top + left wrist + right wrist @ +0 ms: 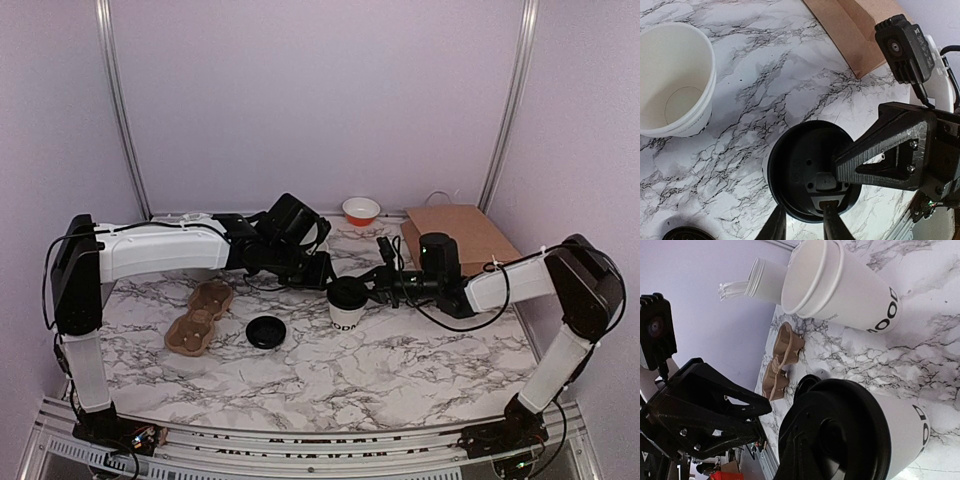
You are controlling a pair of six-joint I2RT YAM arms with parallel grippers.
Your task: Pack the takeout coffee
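On the marble-patterned table (400,370), the white paper cup with round black plastic lid (346,305) stands between two grippers: the left gripper (805,227) has its fingers slightly apart at the lid's rim, the right gripper (841,160) is closed.

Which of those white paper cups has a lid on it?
The single cup standing in the middle of the table: a black lid covers it. The other white cups, nested in a stack, are open on top.

Around the coffee cup (347,308), the left tool (326,274) blocks 11 o'clock, the right tool (372,291) 3, the loose lid (266,332) 8. The bench (400,372) is open at 6 o'clock.
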